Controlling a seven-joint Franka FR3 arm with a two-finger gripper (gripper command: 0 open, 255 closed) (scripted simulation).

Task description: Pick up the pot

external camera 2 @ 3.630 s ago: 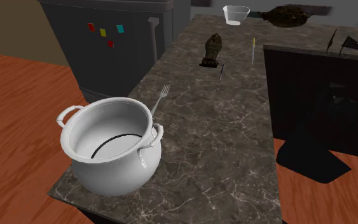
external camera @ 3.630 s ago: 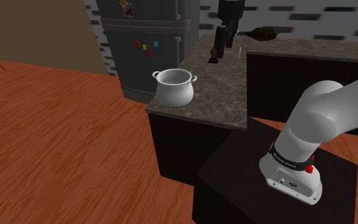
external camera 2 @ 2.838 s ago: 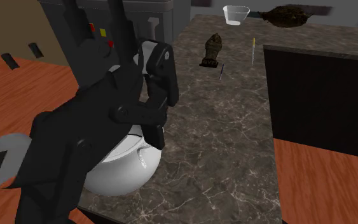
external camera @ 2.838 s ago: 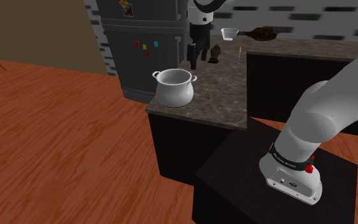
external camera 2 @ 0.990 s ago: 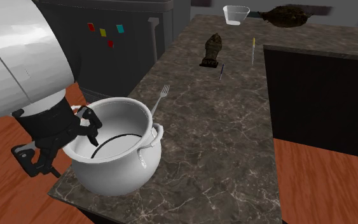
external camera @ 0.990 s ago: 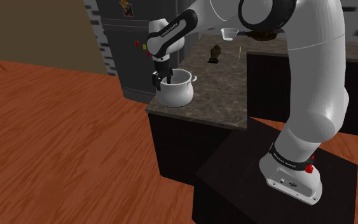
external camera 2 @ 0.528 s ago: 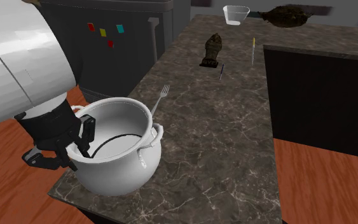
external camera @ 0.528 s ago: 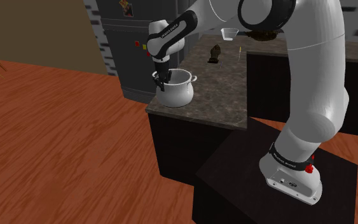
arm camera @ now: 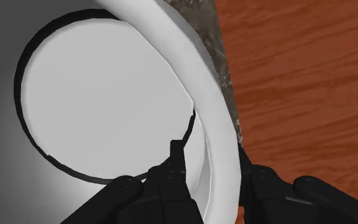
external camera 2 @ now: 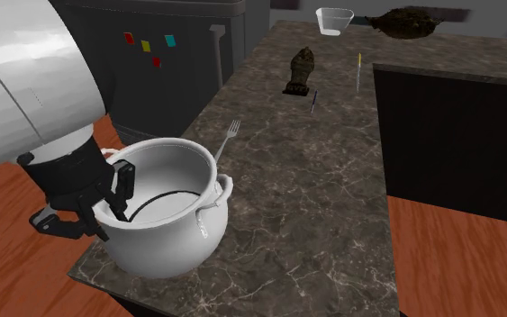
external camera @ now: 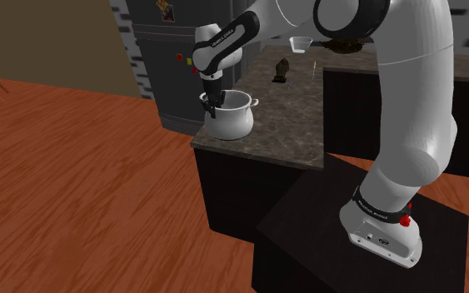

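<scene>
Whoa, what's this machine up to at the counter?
The black gripper of a white robot arm straddles the rim of a white two-handled pot at the corner of the dark marbled counter. One finger is inside the pot, the other outside, apparently not clamped yet. The pot sits on the counter.

My read of table (external camera 2: 314,207): dark veined top, dark cabinet base. White pot (external camera 2: 166,230) upright on corner nearest second exterior camera, close to both edges. Fork (external camera 2: 228,135) flat just behind pot, tines pointing away from it. Farther along I see small dark figurine (external camera 2: 300,72) standing, with thin stick (external camera 2: 358,72) and short dark pin (external camera 2: 313,102) lying near it. Far end: clear cup (external camera 2: 334,19), dark brown lump (external camera 2: 413,22) beside it.
</scene>
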